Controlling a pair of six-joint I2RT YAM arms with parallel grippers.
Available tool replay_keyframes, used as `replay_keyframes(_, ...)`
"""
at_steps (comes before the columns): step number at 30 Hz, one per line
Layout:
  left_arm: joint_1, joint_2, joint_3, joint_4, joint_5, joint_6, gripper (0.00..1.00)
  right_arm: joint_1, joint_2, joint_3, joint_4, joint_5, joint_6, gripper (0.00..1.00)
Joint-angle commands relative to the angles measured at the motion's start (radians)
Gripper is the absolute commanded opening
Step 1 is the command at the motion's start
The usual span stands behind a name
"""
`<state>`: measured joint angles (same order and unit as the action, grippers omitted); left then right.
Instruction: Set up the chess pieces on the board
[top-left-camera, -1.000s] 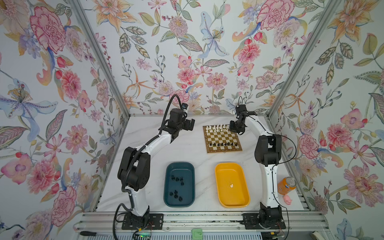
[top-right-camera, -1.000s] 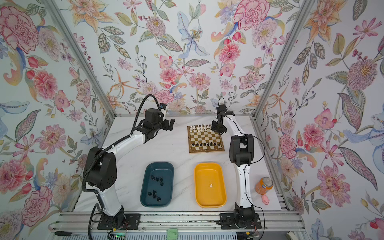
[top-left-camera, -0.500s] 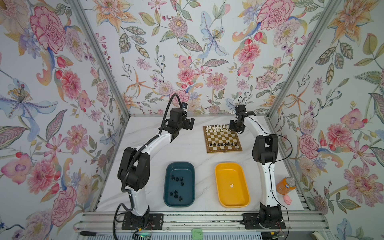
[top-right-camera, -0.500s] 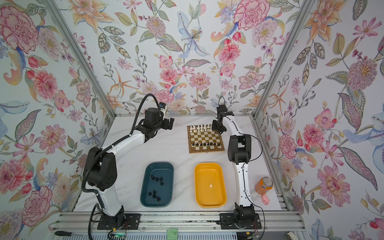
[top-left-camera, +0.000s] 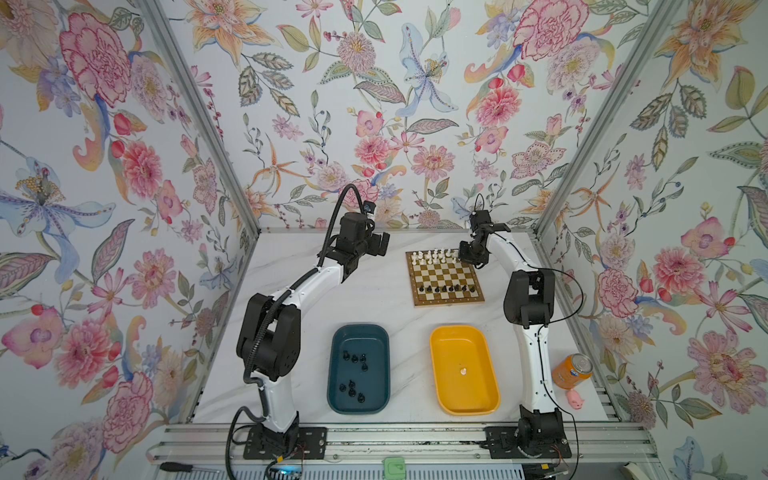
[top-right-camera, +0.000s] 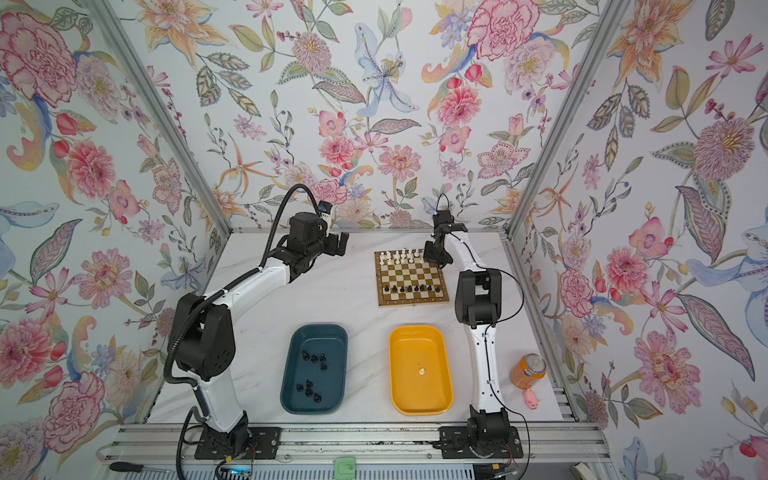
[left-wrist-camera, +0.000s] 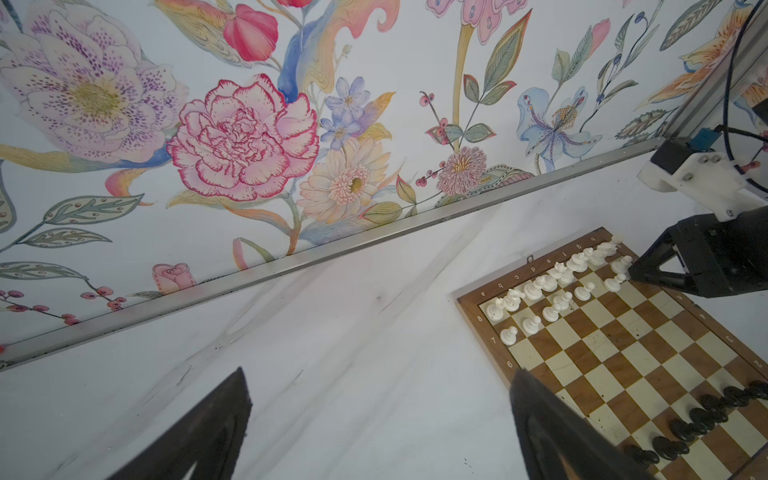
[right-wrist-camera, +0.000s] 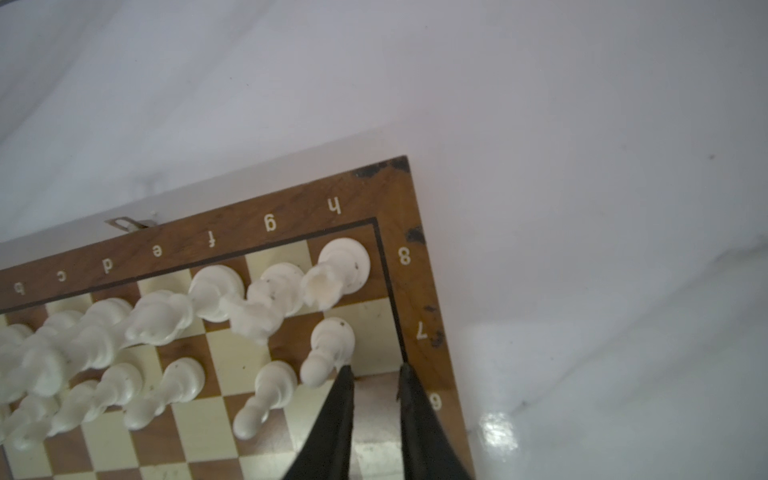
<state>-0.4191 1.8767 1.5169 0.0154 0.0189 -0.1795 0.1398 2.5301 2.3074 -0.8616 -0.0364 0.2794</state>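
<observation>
The chess pieces (top-left-camera: 435, 254) are partly on the board (top-left-camera: 446, 274): white ones nearly fill its far two rows and black ones stand on a near row. More black ones lie in the teal tray (top-left-camera: 376, 345) off the board's near side. The right gripper (right-wrist-camera: 376, 374), fingers slightly parted and empty, hangs over the board's far right corner. One fingertip (right-wrist-camera: 343, 386) is just beside, perhaps touching, the h7 pawn (right-wrist-camera: 332, 343), so a sideways pull-out could topple it into its close neighbour. The left gripper (left-wrist-camera: 379, 372), fingers spread wide, holds nothing off the board's left edge. The border reads b to h and 8, 7, 6. The label on the orange can (top-left-camera: 572, 369) is too small to read.
</observation>
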Motion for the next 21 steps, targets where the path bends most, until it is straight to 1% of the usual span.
replay_keyframes(1, -0.004, 0.012, 0.019, -0.008, -0.006, 0.006, 0.99, 0.010, -0.058, -0.009, -0.025, 0.001, -0.013, 0.22)
replay_keyframes(8, -0.004, 0.007, 0.012, -0.003, -0.006, 0.007, 0.99, 0.021, -0.047, 0.071, -0.048, -0.016, -0.005, 0.24)
replay_keyframes(21, -0.005, 0.004, 0.016, -0.002, -0.016, 0.012, 0.99, 0.020, 0.014, 0.140, -0.049, -0.006, -0.001, 0.23)
